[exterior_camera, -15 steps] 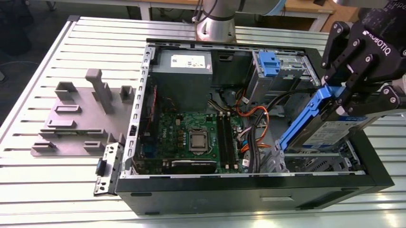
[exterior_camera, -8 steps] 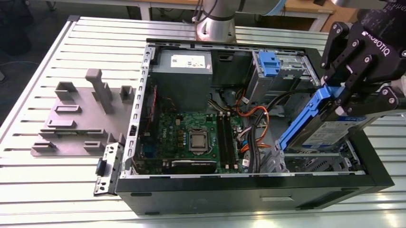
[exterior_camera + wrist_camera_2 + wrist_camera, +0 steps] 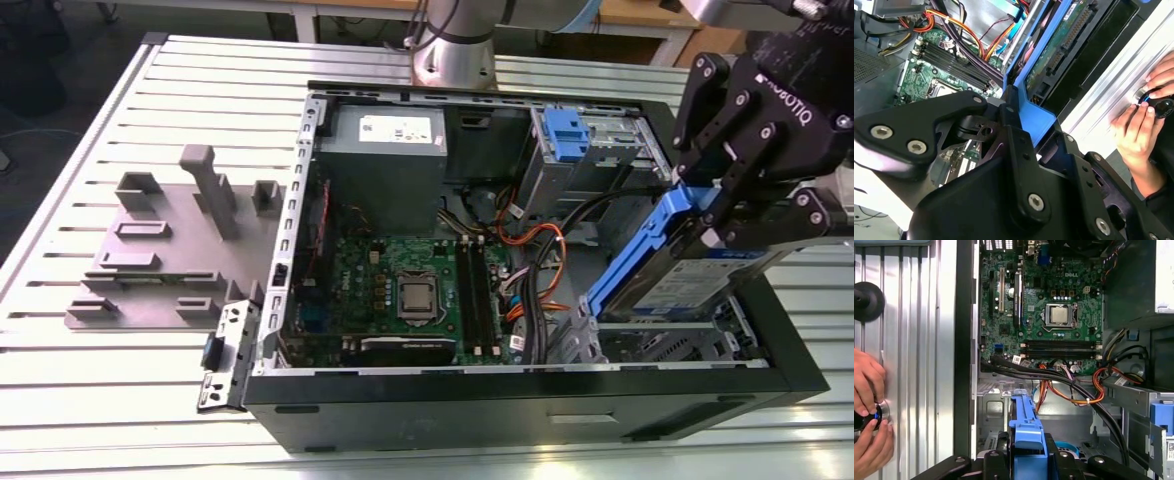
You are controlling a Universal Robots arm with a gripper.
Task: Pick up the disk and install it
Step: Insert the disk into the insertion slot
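As the fingers (image 3: 777, 222) grip it, the disk (image 3: 694, 285) tilts over the case (image 3: 534, 402).

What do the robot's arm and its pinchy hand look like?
The arm is a smooth silver tube. The gripper is chunky and black, with white lettering on its side. Its fingers are flat black links joined by round silver screws.
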